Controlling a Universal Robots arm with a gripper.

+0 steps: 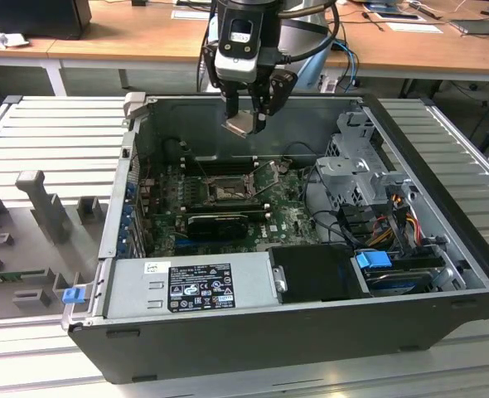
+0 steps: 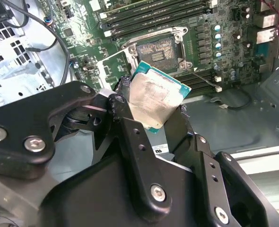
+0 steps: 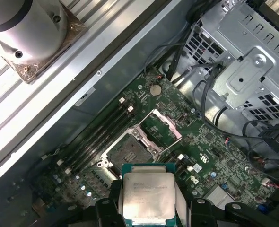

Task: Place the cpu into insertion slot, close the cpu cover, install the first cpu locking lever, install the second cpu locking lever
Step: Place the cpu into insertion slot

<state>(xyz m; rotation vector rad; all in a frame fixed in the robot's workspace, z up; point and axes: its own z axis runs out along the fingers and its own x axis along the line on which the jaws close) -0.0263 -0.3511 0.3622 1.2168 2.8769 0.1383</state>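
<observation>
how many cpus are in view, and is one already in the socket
1. The cpu is held in the end effector above the open computer case; the insertion slot below is empty, so none is seated there.

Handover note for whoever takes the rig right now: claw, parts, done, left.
The claw is shut on the cpu and holds it in the air over the motherboard inside the open case.
The insertion slot is empty and lies below the cpu, not touching it.
The cpu cover is flipped open beside the slot.
Done: cpu is in the grasp.
Left: none of the four task steps is finished yet.
</observation>
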